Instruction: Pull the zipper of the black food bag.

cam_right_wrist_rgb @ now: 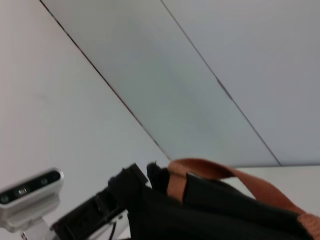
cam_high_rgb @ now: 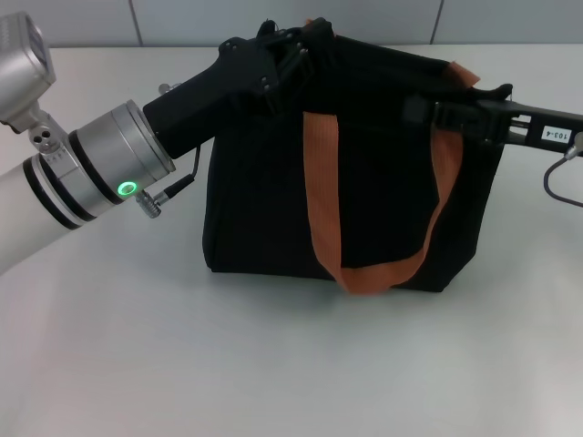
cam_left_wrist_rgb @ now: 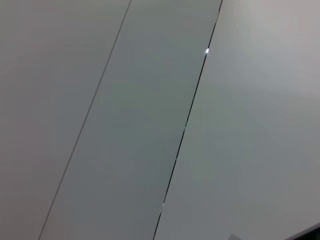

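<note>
I see the black food bag [cam_high_rgb: 364, 173] standing upright on a plain pale grey counter [cam_high_rgb: 273, 364], with an orange-brown strap handle [cam_high_rgb: 364, 273] hanging down its front. Behind the counter rises a wall of large pale panels [cam_left_wrist_rgb: 140, 125] split by thin dark seams, which fills my left wrist view. My left gripper [cam_high_rgb: 287, 55] sits at the bag's top left corner; my right gripper [cam_high_rgb: 437, 114] meets its top right edge. I cannot tell how either set of fingers stands, and I cannot make out the zipper against the black fabric.
</note>
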Controlling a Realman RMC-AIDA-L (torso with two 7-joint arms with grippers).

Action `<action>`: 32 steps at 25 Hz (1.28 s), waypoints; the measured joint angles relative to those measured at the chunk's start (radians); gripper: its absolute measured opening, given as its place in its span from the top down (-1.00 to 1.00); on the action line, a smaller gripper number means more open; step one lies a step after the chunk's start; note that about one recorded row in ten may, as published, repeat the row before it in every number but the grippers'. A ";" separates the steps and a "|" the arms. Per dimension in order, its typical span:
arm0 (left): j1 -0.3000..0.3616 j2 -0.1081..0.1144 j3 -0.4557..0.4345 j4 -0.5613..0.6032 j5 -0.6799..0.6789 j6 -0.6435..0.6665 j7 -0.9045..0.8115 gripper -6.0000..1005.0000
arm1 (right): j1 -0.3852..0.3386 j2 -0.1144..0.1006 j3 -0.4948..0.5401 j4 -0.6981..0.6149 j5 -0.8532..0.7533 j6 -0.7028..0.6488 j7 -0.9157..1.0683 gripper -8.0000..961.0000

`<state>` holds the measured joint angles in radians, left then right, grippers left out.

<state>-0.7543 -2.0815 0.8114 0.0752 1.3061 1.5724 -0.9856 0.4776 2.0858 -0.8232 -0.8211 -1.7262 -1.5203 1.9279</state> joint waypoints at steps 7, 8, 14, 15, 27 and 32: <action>0.000 0.000 0.000 0.002 0.000 0.000 0.001 0.66 | 0.005 -0.003 -0.008 0.002 0.005 0.000 0.005 0.41; -0.001 0.000 0.000 0.002 0.000 0.000 0.001 0.66 | 0.006 -0.003 -0.009 0.003 0.004 -0.002 0.005 0.41; -0.002 0.000 0.000 0.003 0.000 0.000 0.001 0.66 | 0.009 -0.005 -0.010 0.005 0.004 -0.010 0.011 0.54; -0.002 0.000 0.000 0.003 -0.001 0.000 0.001 0.66 | 0.009 -0.005 -0.010 0.005 0.004 -0.010 0.011 0.56; -0.004 0.000 0.000 0.001 -0.004 0.004 0.002 0.65 | 0.017 -0.006 -0.013 -0.003 -0.011 -0.041 0.037 0.43; -0.004 0.000 0.000 0.001 -0.004 0.008 0.002 0.65 | 0.017 -0.006 -0.007 0.001 -0.012 -0.032 0.037 0.46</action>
<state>-0.7579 -2.0816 0.8115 0.0766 1.3019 1.5806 -0.9832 0.4942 2.0801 -0.8304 -0.8204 -1.7381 -1.5521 1.9651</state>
